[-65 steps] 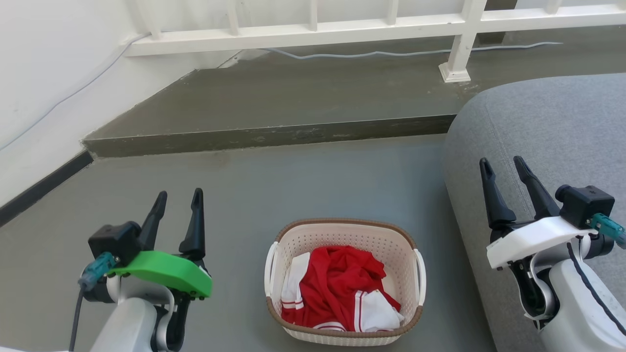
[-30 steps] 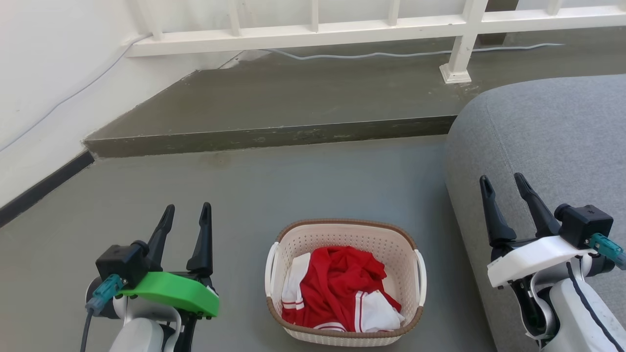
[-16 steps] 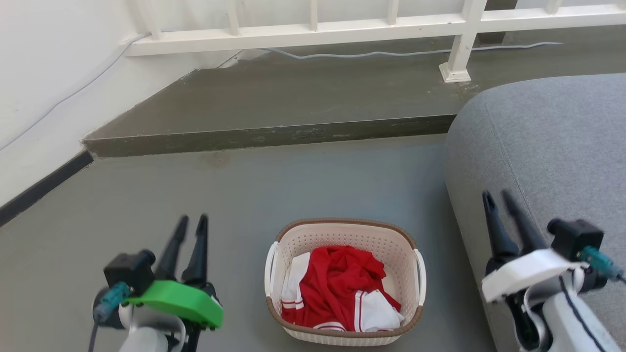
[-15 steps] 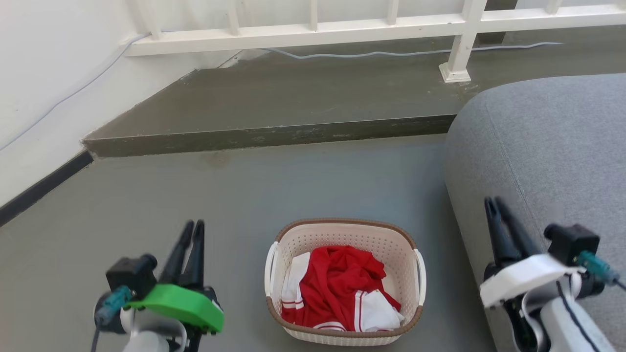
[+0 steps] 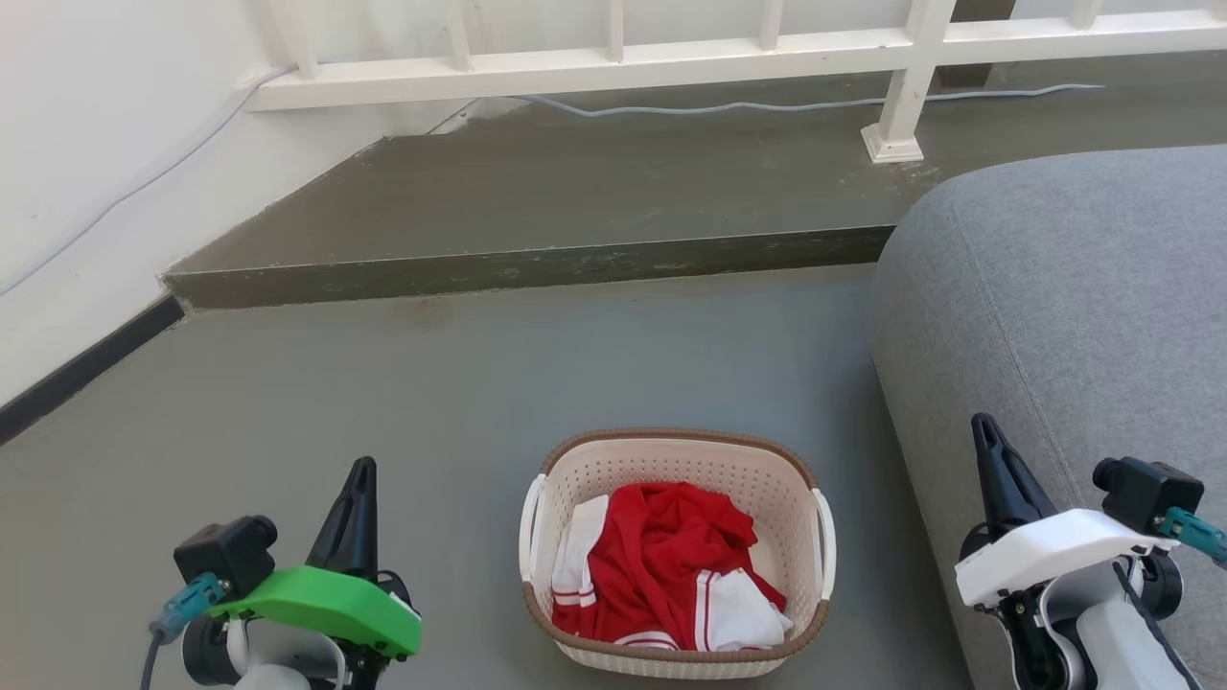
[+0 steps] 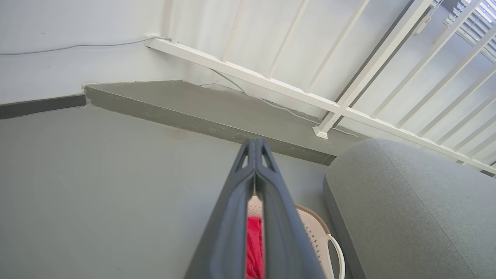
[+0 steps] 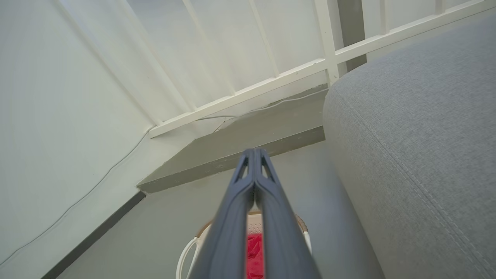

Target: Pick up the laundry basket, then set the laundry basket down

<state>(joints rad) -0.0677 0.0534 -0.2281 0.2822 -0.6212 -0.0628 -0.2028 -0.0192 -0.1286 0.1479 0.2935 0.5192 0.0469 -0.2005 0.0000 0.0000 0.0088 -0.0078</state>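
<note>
Left gripper (image 5: pixel 362 467) and right gripper (image 5: pixel 981 423) are both squeezed together, empty; the basket (image 5: pixel 671 436) sits between them, touching neither.

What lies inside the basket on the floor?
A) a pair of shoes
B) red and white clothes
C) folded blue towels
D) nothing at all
B: red and white clothes lie bunched up inside the basket.

The grey floor (image 5: pixel 460 383) carries the laundry basket (image 5: pixel 671 460), which stands upright on it. A grey sofa (image 5: pixel 1074 287) stands on the floor just right of the basket, and a raised step (image 5: pixel 575 192) runs along the far side.
</note>
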